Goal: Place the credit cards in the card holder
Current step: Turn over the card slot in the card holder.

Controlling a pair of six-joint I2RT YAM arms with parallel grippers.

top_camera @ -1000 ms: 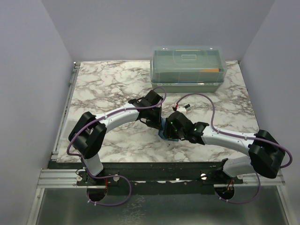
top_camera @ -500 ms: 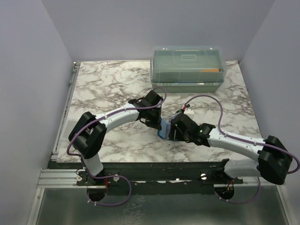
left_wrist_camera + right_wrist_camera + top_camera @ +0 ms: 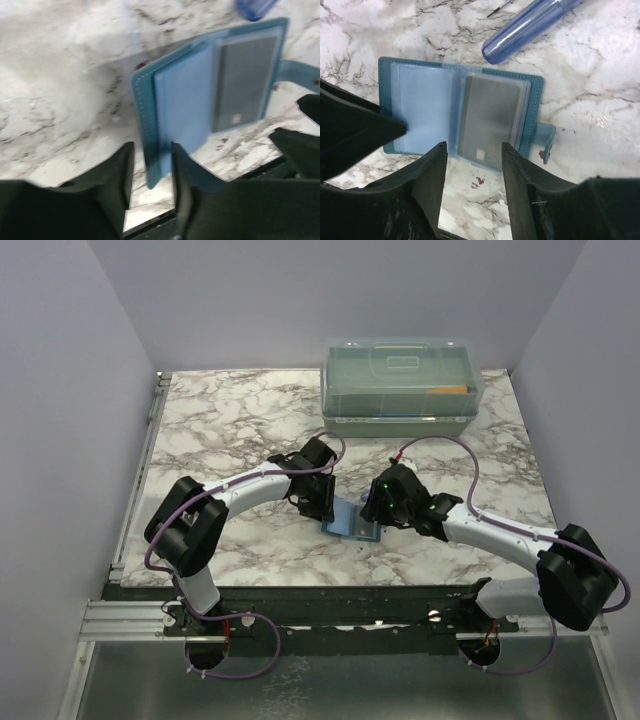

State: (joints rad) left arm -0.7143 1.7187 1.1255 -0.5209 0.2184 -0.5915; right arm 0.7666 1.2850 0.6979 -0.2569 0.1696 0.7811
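The card holder (image 3: 350,523) lies open at the centre of the marble table (image 3: 230,420) in the top view, its contents unreadable to us there; the right wrist view shows a grey credit card (image 3: 492,120) in its right-hand clear sleeve. We see the left gripper (image 3: 151,155) opening around the edge of the holder's left cover, the right gripper (image 3: 474,150) spread above the card.

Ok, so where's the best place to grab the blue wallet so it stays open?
Probably its outer cover edge, opposite the snap tab, coming in low from that side. The card holder lies open on the table, so only thin edges offer a pinch. The left gripper sits at that edge now.
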